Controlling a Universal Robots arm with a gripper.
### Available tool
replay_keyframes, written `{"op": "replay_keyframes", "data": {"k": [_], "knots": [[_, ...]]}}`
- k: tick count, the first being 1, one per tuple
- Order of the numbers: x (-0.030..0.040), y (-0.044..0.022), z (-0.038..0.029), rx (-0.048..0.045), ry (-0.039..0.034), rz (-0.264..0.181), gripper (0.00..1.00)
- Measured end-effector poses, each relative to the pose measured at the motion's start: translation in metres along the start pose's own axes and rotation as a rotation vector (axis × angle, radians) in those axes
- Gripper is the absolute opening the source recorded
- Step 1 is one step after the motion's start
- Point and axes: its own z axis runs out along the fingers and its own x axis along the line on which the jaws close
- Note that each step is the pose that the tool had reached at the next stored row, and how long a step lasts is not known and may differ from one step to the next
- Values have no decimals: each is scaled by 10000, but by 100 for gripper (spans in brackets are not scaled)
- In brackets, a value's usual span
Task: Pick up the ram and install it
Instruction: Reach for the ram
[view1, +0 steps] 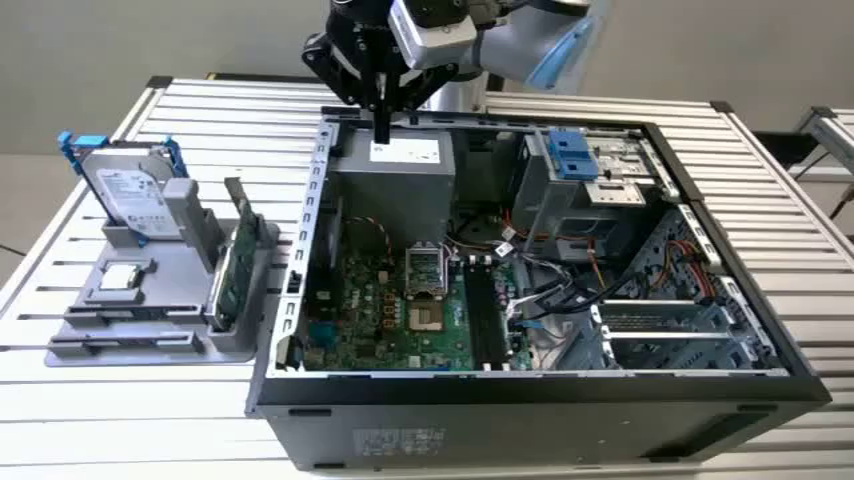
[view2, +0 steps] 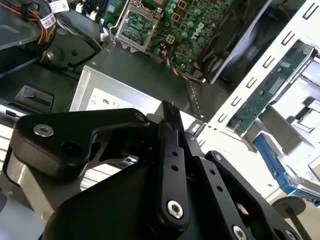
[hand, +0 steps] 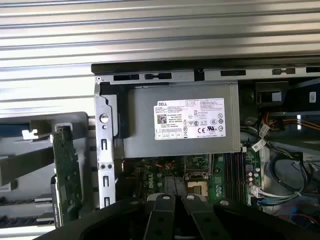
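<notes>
My gripper (view1: 383, 128) hangs shut and holds nothing, its fingers pointing down over the back left corner of the open computer case (view1: 287, 385). It sits just above the grey power supply (view1: 400, 170). In the second wrist view the black fingers (view2: 169, 125) press together over the supply's white label (hand: 189, 118). The ram (view1: 242, 215) looks like the slim dark stick standing on edge in the grey holder (view1: 134, 345), at the exterior view's left, well away from the gripper. The motherboard's long dark memory slots (view1: 483, 322) lie beside the processor socket (view1: 423, 268).
The holder also carries a silver hard drive with blue rails (view1: 134, 190), a wider green card (view1: 230, 290) and a small chip (view1: 123, 278). Cables (view1: 561, 290) and drive bays (view1: 587, 170) crowd the case's right half. The case stands on a slatted metal table (view1: 200, 110).
</notes>
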Motion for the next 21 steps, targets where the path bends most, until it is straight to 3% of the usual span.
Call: {"op": "replay_keyframes", "data": {"k": [14, 21], "knots": [[10, 1, 1, -1, 0, 0, 0], [145, -9, -2, -5, 0, 0, 0]]}}
